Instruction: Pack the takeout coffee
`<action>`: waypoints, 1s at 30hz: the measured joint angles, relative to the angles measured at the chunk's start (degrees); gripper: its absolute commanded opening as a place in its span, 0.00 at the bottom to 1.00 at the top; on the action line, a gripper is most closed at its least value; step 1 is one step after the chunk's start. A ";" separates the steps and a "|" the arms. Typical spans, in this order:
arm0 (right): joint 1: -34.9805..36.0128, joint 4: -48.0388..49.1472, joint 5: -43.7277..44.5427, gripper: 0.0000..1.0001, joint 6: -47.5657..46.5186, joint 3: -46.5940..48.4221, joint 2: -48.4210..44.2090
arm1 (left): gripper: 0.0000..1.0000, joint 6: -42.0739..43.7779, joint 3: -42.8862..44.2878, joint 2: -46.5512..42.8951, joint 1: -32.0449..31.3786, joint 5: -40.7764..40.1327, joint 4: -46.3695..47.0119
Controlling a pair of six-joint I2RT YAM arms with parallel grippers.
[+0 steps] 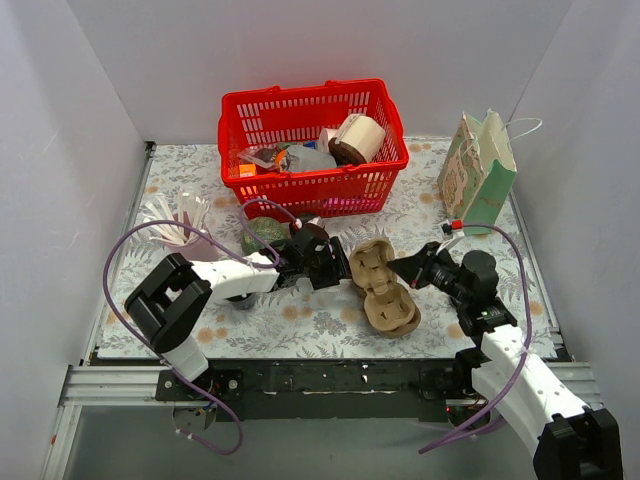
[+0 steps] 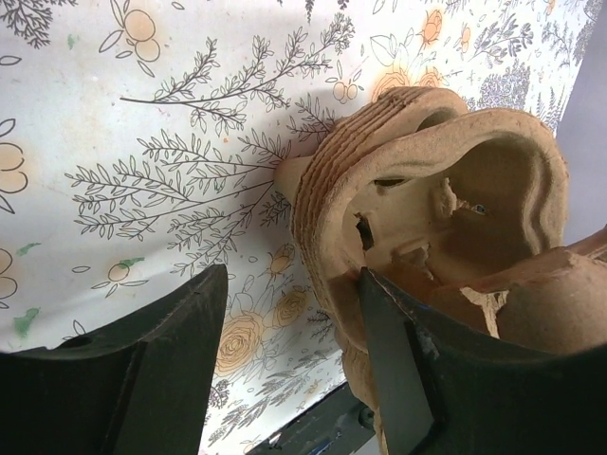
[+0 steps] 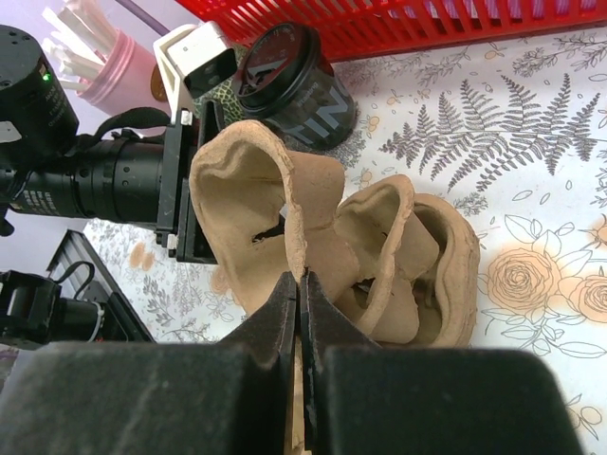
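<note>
A stack of brown pulp cup carriers (image 1: 385,297) lies mid-table, its top one tilted up (image 3: 256,204). My right gripper (image 3: 299,278) is shut on a thin upright wall of that top carrier; from above it (image 1: 398,268) meets the stack from the right. My left gripper (image 1: 338,265) is at the stack's left end. Its jaws (image 2: 292,275) stand open, and the right finger (image 2: 398,370) lies against the layered carrier rims (image 2: 327,190). A coffee cup with a black lid (image 3: 294,90) stands just behind the carriers (image 1: 262,233).
A red basket (image 1: 385,100) with groceries sits at the back. A pale green paper bag (image 1: 480,170) stands at the right. A pink cup of white stirrers (image 1: 185,228) is at the left. The left arm's purple cable loops beside it.
</note>
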 measured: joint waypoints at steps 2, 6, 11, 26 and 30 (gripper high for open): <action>-0.31 1.55 -0.44 0.01 0.94 -0.68 -0.28 | 0.54 0.28 0.20 0.02 -0.09 -0.24 -0.22; -0.59 7.23 -1.75 0.01 4.59 -3.43 -1.66 | 0.53 1.05 0.76 0.26 -0.31 -0.70 -0.48; -0.76 13.14 -1.97 0.01 8.37 -6.62 -3.65 | 0.53 1.70 2.16 1.16 -0.68 -1.92 -1.03; -1.46 15.87 -1.57 0.01 11.80 -7.37 -12.02 | 0.54 2.54 3.61 2.19 -1.05 -4.07 -2.32; -1.46 15.65 -1.62 0.01 11.72 -7.39 -12.04 | 0.57 2.84 3.63 2.19 -1.14 -4.31 -2.34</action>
